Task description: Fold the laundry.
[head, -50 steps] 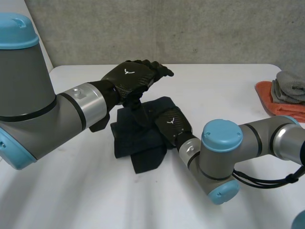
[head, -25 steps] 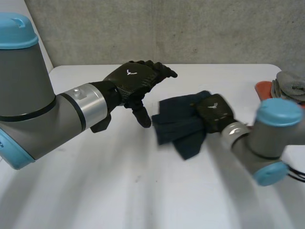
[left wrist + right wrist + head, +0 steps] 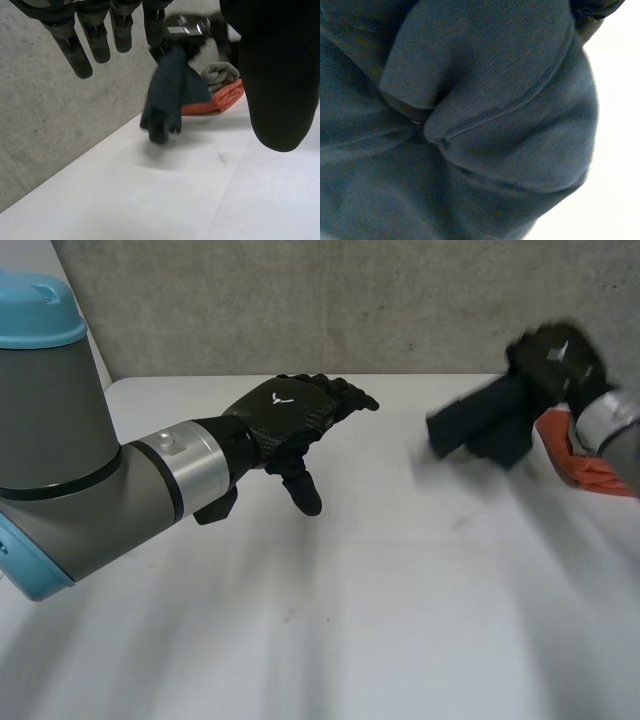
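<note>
A folded dark blue cloth (image 3: 480, 425) hangs in the air over the table's far right, with my right hand (image 3: 555, 355) shut on its upper end. In the right wrist view the dark blue cloth (image 3: 470, 125) bunches in thick folds under the palm. My left hand (image 3: 285, 415) hovers open above the table's left middle, fingers straight and thumb pointing down, holding nothing. Past the left hand's fingers (image 3: 95, 35), the left wrist view has the cloth (image 3: 165, 100) dangling from the right hand (image 3: 187, 27).
An orange cloth (image 3: 590, 470) lies at the white table's (image 3: 350, 590) right edge, just to the right of the carried cloth. A grey towel (image 3: 220, 75) sits on top of the orange cloth (image 3: 222, 99). A concrete wall runs along the table's far side.
My right hand closed on the dark blue cloth, lifted it off the table's middle and swept it up to the far right. The left hand stayed almost still.
</note>
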Action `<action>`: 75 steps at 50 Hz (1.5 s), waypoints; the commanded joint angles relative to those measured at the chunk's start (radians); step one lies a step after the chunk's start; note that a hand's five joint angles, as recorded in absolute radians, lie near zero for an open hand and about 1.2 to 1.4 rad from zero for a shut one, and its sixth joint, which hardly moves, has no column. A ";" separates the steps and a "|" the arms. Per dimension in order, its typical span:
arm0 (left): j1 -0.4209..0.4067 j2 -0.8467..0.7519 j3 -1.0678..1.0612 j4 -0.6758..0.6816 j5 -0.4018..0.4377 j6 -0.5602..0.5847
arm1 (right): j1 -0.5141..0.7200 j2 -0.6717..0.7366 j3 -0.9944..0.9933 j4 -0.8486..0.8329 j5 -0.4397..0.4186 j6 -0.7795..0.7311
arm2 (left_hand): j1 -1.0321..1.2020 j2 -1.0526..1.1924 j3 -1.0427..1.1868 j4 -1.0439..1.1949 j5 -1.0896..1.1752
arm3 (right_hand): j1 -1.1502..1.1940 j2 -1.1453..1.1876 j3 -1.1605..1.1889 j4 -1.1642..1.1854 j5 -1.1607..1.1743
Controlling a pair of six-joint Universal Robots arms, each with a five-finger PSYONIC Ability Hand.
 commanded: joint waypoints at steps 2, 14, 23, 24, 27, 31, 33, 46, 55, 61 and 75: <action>0.000 0.000 0.000 0.000 -0.005 0.000 | -0.048 0.137 -0.468 -0.039 0.067 0.198 | 0.028 0.010 0.011 0.000 -0.017 | 0.467 0.234 0.255 0.238 0.315; -0.004 0.000 -0.009 0.000 -0.009 -0.022 | -0.217 0.355 -0.759 -0.017 -0.014 0.211 | 0.031 0.013 0.014 0.003 -0.014 | 0.467 0.234 0.255 0.238 0.315; -0.003 -0.014 -0.035 0.000 -0.008 -0.060 | -0.332 0.461 -0.602 -0.017 -0.233 0.200 | 0.031 0.013 0.014 0.003 -0.014 | 0.467 0.234 0.255 0.238 0.315; -0.006 -0.017 -0.035 0.000 -0.008 -0.060 | -0.355 0.470 -0.564 -0.022 -0.273 0.197 | 0.031 0.013 0.014 0.003 -0.014 | 0.467 0.234 0.255 0.238 0.315; -0.010 -0.025 -0.035 0.000 -0.009 -0.062 | -0.392 0.476 -0.510 -0.029 -0.317 0.195 | 0.031 0.013 0.014 0.003 -0.014 | 0.467 0.234 0.255 0.238 0.315; -0.012 -0.034 -0.032 0.002 -0.009 -0.060 | -0.438 0.470 -0.485 -0.026 -0.338 0.189 | 0.034 0.016 0.017 0.006 -0.011 | 0.467 0.234 0.255 0.238 0.315; -0.012 -0.034 -0.032 0.000 -0.009 -0.060 | -0.458 0.461 -0.481 -0.026 -0.342 0.191 | 0.034 0.016 0.017 0.006 -0.011 | 0.467 0.234 0.255 0.238 0.315; -0.018 -0.028 -0.034 0.000 -0.009 -0.068 | -0.513 0.410 -0.495 -0.026 -0.500 0.272 | 0.034 0.016 0.017 0.006 -0.011 | 0.467 0.234 0.255 0.238 0.315; -0.018 -0.034 -0.037 0.000 -0.011 -0.075 | -0.536 0.412 -0.469 -0.028 -0.519 0.312 | 0.034 0.016 0.017 0.006 -0.011 | 0.467 0.234 0.255 0.238 0.315; -0.019 -0.035 -0.041 0.000 -0.011 -0.083 | -0.563 0.429 -0.441 -0.017 -0.545 0.266 | 0.034 0.016 0.017 0.006 -0.011 | 0.467 0.234 0.255 0.238 0.315; -0.013 -0.020 -0.044 0.000 -0.011 -0.083 | -0.553 0.208 -0.332 0.060 -0.436 0.192 | 0.031 0.013 0.014 0.003 -0.014 | -0.754 -0.988 -0.967 -0.984 -0.907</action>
